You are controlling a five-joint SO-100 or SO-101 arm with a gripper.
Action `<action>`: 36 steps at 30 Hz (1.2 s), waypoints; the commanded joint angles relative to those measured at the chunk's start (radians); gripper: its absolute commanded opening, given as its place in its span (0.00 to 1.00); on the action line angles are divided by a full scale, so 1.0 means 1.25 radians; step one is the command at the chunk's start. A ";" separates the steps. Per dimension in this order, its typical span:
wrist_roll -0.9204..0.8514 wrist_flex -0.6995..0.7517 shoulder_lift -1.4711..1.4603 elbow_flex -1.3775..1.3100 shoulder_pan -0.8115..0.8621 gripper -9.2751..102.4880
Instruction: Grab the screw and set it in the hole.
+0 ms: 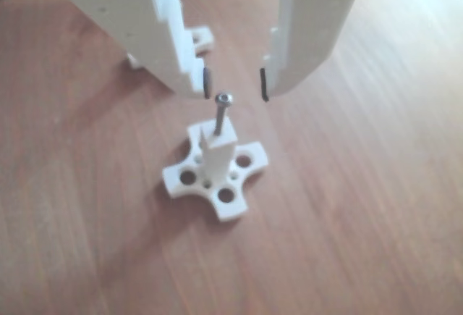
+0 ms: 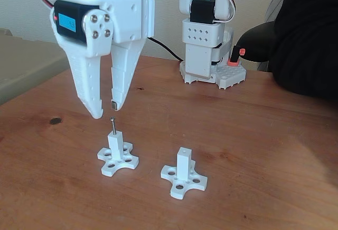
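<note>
Already we see the screw (image 1: 223, 116) standing upright in the hole at the top of the white post (image 1: 217, 154), its head poking out above; the hole itself is hidden by the shaft. Yet we judge the grab still to come, and then the setting in the other post's empty hole. The gripper (image 1: 235, 83), in the upper middle of the other view, hangs just above the screw head with its fingers spread apart, gripping nothing, a dark pad on each tip flanking the head without touching it.

The next move, as we read it, calls for lining up over the screw, then a straight descent to close the fingers on it, since any sideways drift could knock the screw or tip the post.

Room is generous. In the fixed view the gripper (image 2: 105, 109) sits left of centre, a second post (image 2: 183, 166) stands apart at lower centre, and the wooden table (image 2: 274, 150) lies bare to the right. A small dark spot (image 2: 55, 120) lies at the left edge.
</note>
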 commanded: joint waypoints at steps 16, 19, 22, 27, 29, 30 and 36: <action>-0.005 0.011 0.018 -0.071 -0.020 0.16; -0.005 0.010 0.017 -0.071 -0.020 0.16; -0.006 0.006 0.011 -0.070 -0.016 0.16; -0.007 0.001 0.001 -0.070 -0.013 0.16; -0.007 -0.001 -0.002 -0.070 -0.013 0.16; -0.007 -0.001 -0.004 -0.070 -0.013 0.16; -0.009 -0.006 -0.010 -0.071 -0.011 0.16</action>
